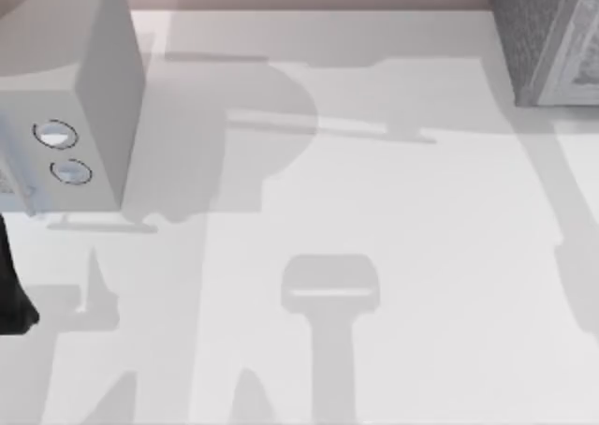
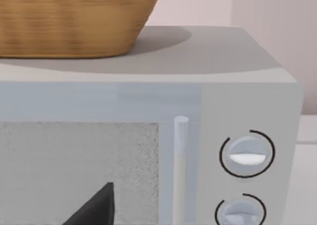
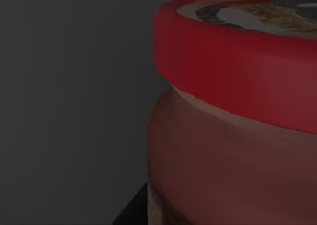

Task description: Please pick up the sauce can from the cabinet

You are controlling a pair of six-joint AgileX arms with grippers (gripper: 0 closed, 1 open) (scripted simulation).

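Right gripper close against small red cylindrical sauce can (image 3: 233, 136) in dark cabinet; finger state: cannot tell.
Centre can between fingers below lid before closing; left arm parked by grey microwave (image 2: 223, 86).

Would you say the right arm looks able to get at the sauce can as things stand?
Probably yes. The right wrist view sits very close to the sauce can, red lid up, in a dim enclosure, with nothing between camera and can. Whether the fingers already straddle it I cannot tell.
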